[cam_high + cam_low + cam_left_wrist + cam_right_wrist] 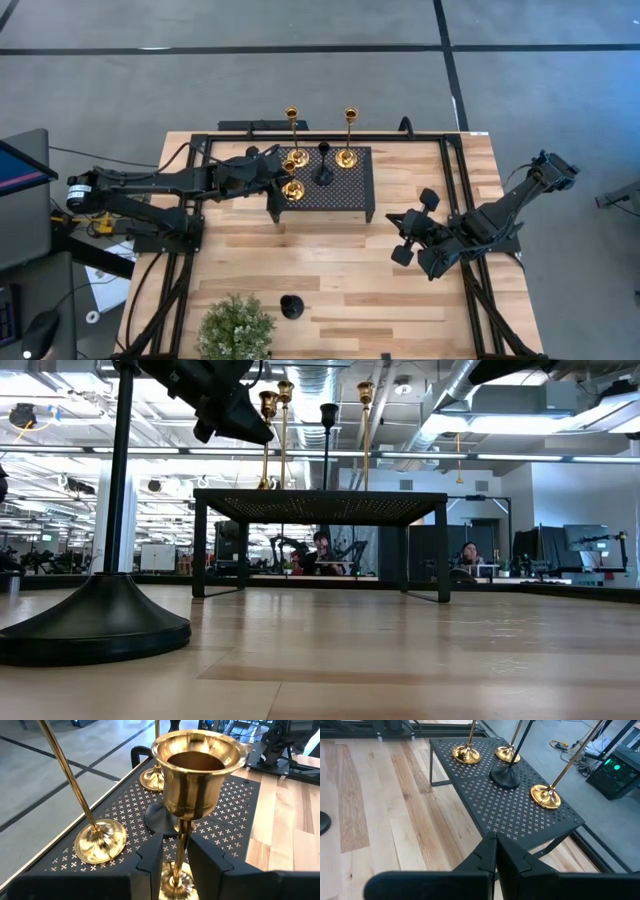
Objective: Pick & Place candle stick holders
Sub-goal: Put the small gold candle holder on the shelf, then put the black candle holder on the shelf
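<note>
I read this as the placing step for the short gold holder (199, 775): my left gripper (283, 172) sits over the left part of the black perforated stand (357, 190), centre of the high view, and the left wrist view shows its fingers (150, 862) parted around the holder's thin stem, the base (175, 879) on the mesh. Next I judge it calls for backing straight out, since a tall gold holder (293, 135) stands just beside, at the upper left of the stand. On the stand I also count a second tall gold holder (348, 135) at upper right and a black holder (323, 165) between them. The other black holder (291, 306) is alone on the wooden table (420, 310) at lower centre, near the potted plant (236, 328) at lower left. My right gripper (404, 235) waits at centre right, fingers pressed together and empty.
</note>
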Available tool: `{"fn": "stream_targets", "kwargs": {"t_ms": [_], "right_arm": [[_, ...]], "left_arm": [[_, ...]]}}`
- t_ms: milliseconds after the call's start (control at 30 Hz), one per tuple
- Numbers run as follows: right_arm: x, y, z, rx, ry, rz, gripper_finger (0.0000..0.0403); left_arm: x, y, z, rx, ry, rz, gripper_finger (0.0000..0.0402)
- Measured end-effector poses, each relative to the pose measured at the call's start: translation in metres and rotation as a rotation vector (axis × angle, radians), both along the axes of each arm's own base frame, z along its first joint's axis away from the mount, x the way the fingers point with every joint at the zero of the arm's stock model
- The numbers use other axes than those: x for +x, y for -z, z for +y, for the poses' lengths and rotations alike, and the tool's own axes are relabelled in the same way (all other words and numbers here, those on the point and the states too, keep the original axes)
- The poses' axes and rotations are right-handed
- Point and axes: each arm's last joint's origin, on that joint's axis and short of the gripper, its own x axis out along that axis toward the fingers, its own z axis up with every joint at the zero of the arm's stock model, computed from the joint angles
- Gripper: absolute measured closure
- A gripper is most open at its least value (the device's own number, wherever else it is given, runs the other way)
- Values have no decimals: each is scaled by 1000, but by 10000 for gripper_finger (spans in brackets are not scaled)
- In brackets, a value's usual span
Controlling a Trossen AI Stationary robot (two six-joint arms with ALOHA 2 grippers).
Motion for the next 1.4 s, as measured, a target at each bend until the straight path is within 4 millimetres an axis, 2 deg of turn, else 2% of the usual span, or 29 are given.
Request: {"fn": "stream_targets", "kwargs": {"t_ms": [233, 567, 700, 967, 1133, 1267, 1400], "right_arm": [[0, 0, 0, 0, 0, 0, 403], [0, 0, 0, 0, 0, 0, 403], [0, 0, 0, 6, 4, -4, 403], [0, 1, 1, 29, -8, 6, 403], [-1, 1, 2, 36, -9, 2, 403], [-2, 1, 4, 39, -21, 0, 403], [-3, 0, 7, 41, -36, -5, 403]], "left_arm": [[2, 2, 0, 18, 6, 20, 300], [3, 3, 0, 22, 7, 27, 210], [0, 0, -1, 16, 40, 10, 193], [-22, -7, -4, 32, 74, 22, 201], [-40, -9, -10, -35, 122, 35, 207], [-50, -9, -19, -95, 294, 47, 212], [-55, -9, -32, -140, 544, 54, 229]]}}
